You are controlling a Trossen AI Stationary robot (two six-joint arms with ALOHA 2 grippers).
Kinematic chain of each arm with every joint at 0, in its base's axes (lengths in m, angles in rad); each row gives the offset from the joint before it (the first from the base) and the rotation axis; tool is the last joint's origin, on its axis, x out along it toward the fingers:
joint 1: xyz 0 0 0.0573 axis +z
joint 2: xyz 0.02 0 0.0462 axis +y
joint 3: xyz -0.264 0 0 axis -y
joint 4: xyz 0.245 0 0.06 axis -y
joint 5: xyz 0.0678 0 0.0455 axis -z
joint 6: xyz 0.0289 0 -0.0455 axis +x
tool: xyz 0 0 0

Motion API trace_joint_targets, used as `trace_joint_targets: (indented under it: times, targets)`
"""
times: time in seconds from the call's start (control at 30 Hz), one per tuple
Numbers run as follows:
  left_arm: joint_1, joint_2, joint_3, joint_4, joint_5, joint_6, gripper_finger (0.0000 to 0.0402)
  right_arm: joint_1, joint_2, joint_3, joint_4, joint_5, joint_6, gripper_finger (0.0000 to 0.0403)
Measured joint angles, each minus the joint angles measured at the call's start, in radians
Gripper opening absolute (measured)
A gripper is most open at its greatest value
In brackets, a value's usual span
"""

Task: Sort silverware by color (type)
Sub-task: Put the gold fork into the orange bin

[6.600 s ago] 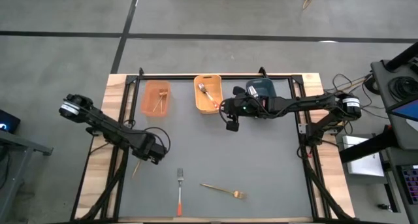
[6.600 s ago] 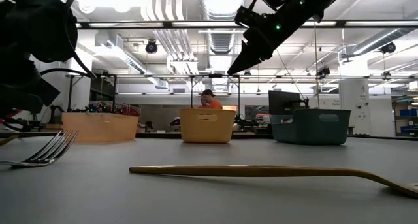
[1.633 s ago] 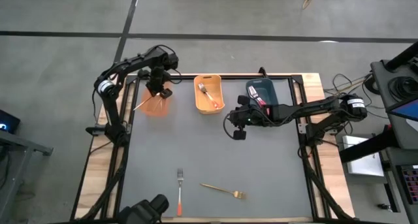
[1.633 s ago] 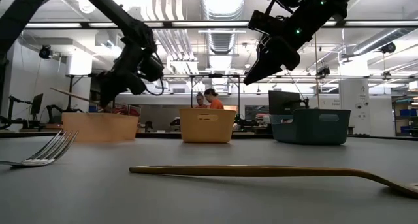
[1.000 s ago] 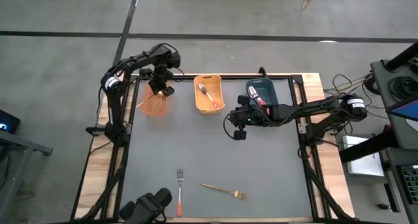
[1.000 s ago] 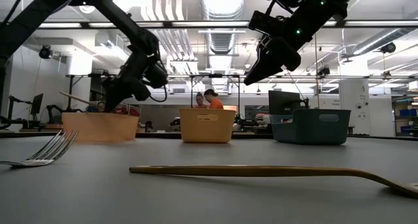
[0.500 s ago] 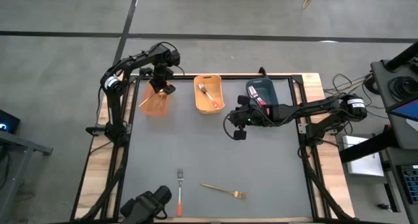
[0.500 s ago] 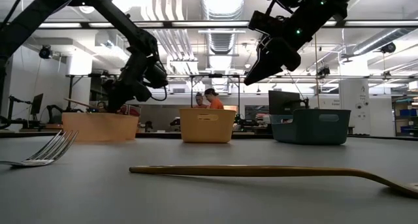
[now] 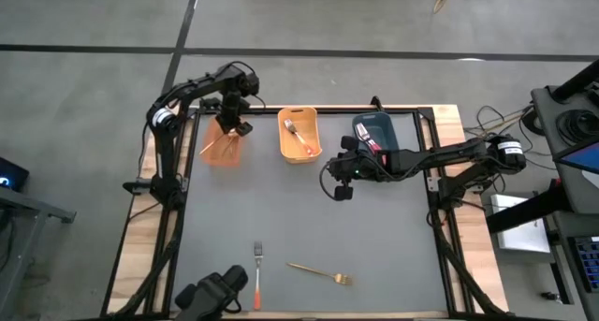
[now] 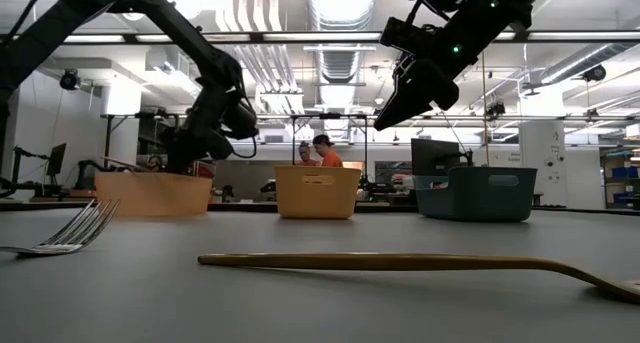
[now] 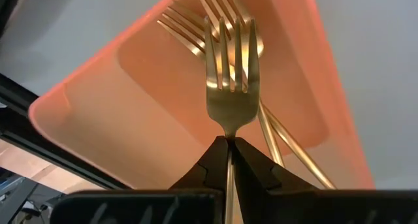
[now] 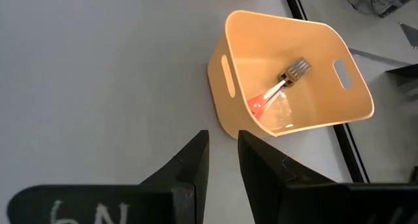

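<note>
Pinching a gold fork, the left fingers hang over the orange bin — right fingers narrowly parted, empty.

My left gripper hides the gold fork's handle; two more gold forks lie in the orange bin. In the low view, another gold fork runs off the edge. Contents of the dark teal bin at the worktop's far edge: a silver utensil with a red handle.

Grey concrete floor with dark seam lines. White ceiling ducts, pipes, strip lights overhead. Two people in orange far behind. Shelving at right.
</note>
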Motion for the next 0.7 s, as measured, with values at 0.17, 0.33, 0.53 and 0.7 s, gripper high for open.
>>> trace_joint_targets:
  times: [0.17,0.33,0.53,0.7]
  targets:
    - [0.0,0.023,0.0,0.009,0.0,0.006,0.0,0.0,0.0,0.0,0.0,0.0,0.0,0.0073]
    - [0.002,0.034,0.0,0.01,0.0,0.01,0.0,0.0,0.0,0.0,0.0,0.0,-0.002,0.0073]
    - [0.002,0.039,0.0,0.019,0.0,0.008,0.0,0.0,0.0,0.0,0.0,0.0,-0.002,0.0073]
    - [0.002,0.039,0.0,0.028,0.035,-0.01,0.0,0.0,0.0,0.0,0.0,0.0,-0.002,0.0073]
